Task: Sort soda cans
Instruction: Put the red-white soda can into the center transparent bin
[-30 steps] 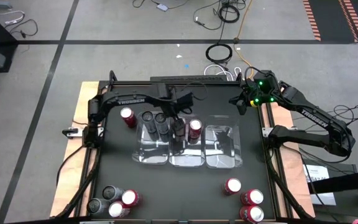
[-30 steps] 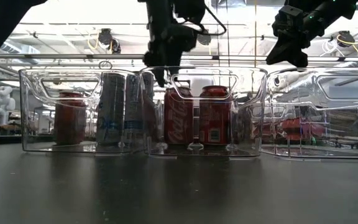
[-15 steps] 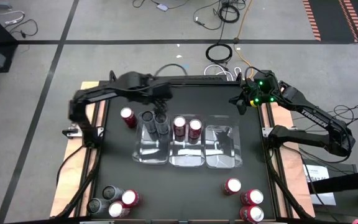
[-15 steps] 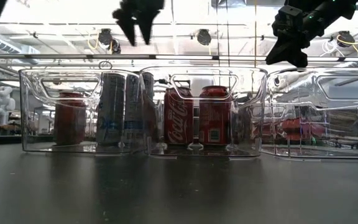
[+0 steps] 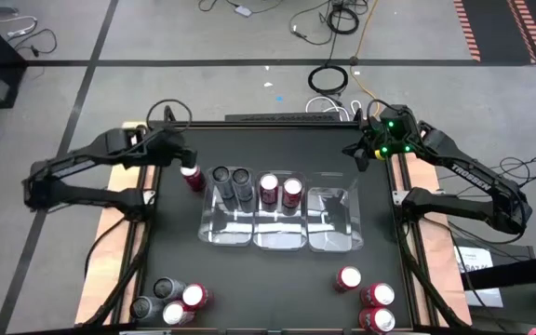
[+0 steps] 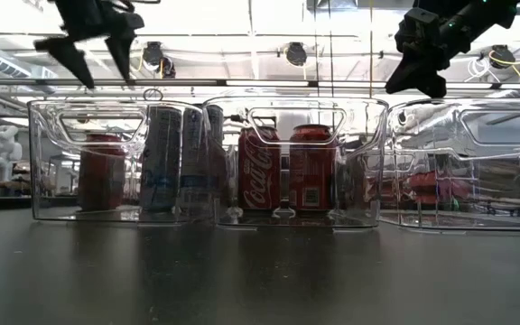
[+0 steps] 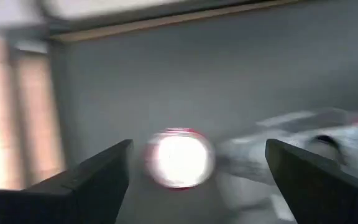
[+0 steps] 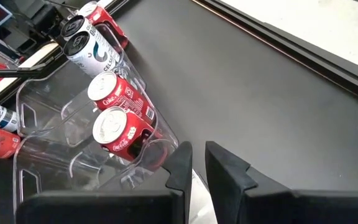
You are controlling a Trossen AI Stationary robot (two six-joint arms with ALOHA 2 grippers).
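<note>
Hovering over the loose red can (image 5: 192, 176) left of the trays (image 5: 282, 228), the left gripper (image 5: 180, 155) gapes empty; next it must descend around it. Right gripper (image 5: 360, 152) waits shut.

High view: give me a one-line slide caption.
Left pincer open above a loose red can; two grey and two red cans sit in trays.
</note>
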